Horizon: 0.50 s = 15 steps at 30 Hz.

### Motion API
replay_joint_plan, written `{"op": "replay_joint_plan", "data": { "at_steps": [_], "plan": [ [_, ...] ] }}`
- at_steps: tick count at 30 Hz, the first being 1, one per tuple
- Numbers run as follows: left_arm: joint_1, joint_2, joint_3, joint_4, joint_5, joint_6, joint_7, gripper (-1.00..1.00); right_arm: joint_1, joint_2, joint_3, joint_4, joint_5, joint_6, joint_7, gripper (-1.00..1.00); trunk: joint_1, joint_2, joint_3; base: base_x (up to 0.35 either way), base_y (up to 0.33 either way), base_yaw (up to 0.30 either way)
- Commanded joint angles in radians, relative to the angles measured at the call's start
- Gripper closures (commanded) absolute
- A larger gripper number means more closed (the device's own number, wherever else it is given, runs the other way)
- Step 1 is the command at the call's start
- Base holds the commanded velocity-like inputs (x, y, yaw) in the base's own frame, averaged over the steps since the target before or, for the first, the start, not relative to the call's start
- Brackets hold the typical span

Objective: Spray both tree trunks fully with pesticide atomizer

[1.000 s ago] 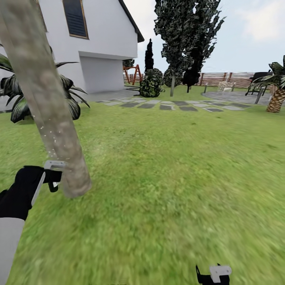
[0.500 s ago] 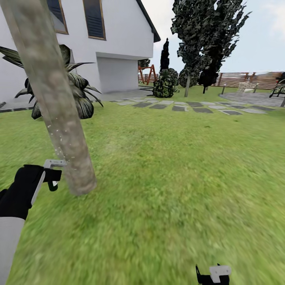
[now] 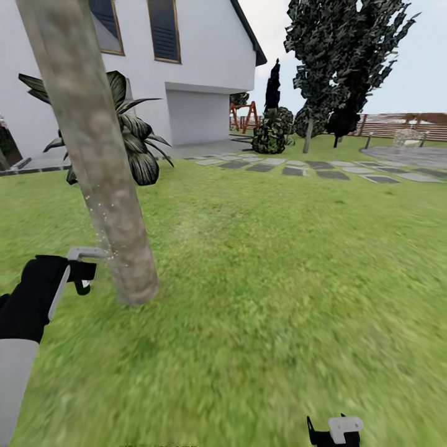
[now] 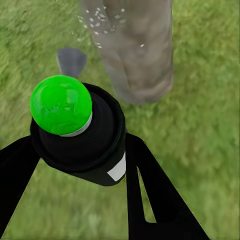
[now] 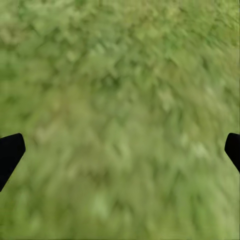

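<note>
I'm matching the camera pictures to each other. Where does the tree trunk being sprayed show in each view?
Head view: the trunk leans through the picture's left side, base on the lawn beside the left gripper.
Left wrist view: trunk beyond the green-capped atomizer, near the top.
Right wrist view: grass, no trunk.
Shared landmark: white pesticide specks on the trunk, in the head and left wrist views.

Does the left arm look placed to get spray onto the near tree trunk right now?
Probably yes. The left gripper holds the atomizer with its nozzle beside the tree trunk, nothing stands between them, and white specks already dot the bark.
</note>
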State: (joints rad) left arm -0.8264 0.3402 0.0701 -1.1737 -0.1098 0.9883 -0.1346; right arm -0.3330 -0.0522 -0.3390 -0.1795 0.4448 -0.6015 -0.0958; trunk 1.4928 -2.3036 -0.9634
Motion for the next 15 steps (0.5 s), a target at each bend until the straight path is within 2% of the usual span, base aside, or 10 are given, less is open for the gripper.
{"op": "replay_joint_plan", "data": {
  "at_steps": [1, 5, 15],
  "plan": [
    [-0.002, -0.001, 0.001, -0.009, -0.012, 0.004, -0.009, 1.00, 0.000, 0.000, -0.003, 0.001, 0.011, -0.003, -0.007, -1.00, 0.000, 0.000, -0.001, 0.000, 0.000, 0.275],
    [0.003, -0.004, 0.003, -0.021, -0.013, 0.003, -0.004, 1.00, -0.001, 0.000, -0.003, 0.001, 0.011, -0.003, -0.007, -1.00, 0.000, 0.000, -0.001, 0.093, -0.119, 0.190],
    [0.007, -0.004, 0.005, -0.023, -0.013, 0.003, 0.034, 1.00, -0.001, -0.002, -0.003, 0.001, 0.011, -0.003, -0.007, -1.00, 0.000, 0.000, -0.001, 0.157, -0.227, 0.009]
  ]
}}
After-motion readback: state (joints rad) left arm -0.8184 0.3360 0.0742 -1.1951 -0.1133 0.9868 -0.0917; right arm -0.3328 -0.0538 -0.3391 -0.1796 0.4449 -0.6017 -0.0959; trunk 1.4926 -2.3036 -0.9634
